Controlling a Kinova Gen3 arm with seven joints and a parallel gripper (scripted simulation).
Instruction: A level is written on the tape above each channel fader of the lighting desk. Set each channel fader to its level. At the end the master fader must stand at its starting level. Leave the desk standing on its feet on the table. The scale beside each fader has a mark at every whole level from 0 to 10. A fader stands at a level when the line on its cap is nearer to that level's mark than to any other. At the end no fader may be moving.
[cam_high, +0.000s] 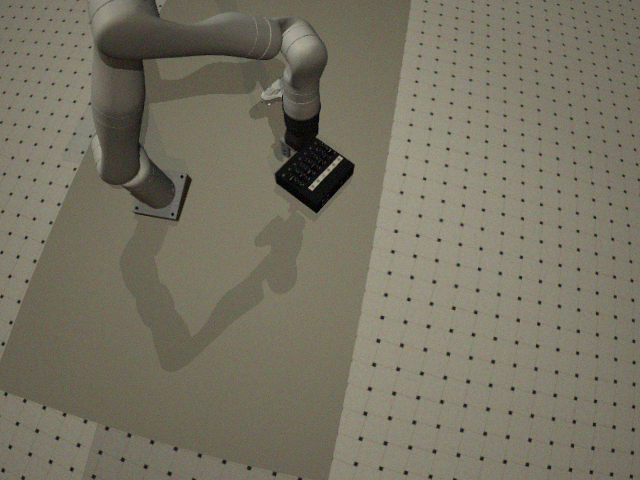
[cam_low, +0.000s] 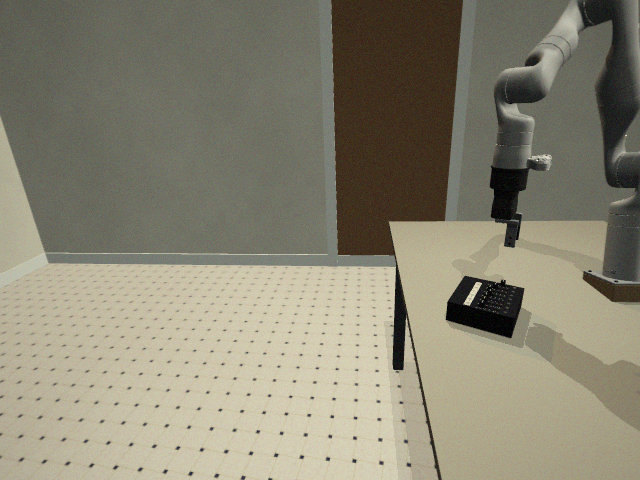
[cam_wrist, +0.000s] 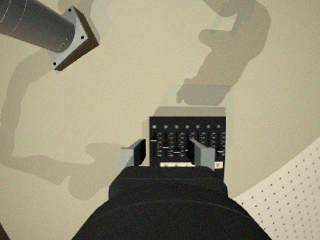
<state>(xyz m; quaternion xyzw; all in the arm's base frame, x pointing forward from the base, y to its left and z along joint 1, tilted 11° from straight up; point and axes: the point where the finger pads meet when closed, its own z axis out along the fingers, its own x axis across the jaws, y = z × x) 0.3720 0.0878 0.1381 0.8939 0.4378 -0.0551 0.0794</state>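
The black lighting desk (cam_high: 337, 179) (cam_low: 480, 320) (cam_wrist: 187, 120) stands flat on the table. A white tape (cam_high: 325, 173) (cam_low: 473, 293) (cam_wrist: 172, 164) runs along it; its writing is too small to read. In the wrist view the leftmost fader cap (cam_wrist: 153, 141) sits nearer the desk's far edge than the neighbouring caps (cam_wrist: 165, 147) (cam_wrist: 177, 152). Exact levels cannot be read. My gripper (cam_low: 513, 233) (cam_wrist: 166, 148) is open and empty, well above the desk. In the wrist view one finger is left of the desk's edge; the other hides some middle faders and part of the tape.
The table (cam_high: 232, 403) (cam_low: 480, 392) (cam_wrist: 120, 90) carries the arm's base plate (cam_high: 180, 198) (cam_low: 612, 281) (cam_wrist: 82, 47), away from the desk. A table edge runs beyond the tape side of the desk, with the tiled floor (cam_high: 491, 310) (cam_low: 206, 361) (cam_wrist: 290, 200) below.
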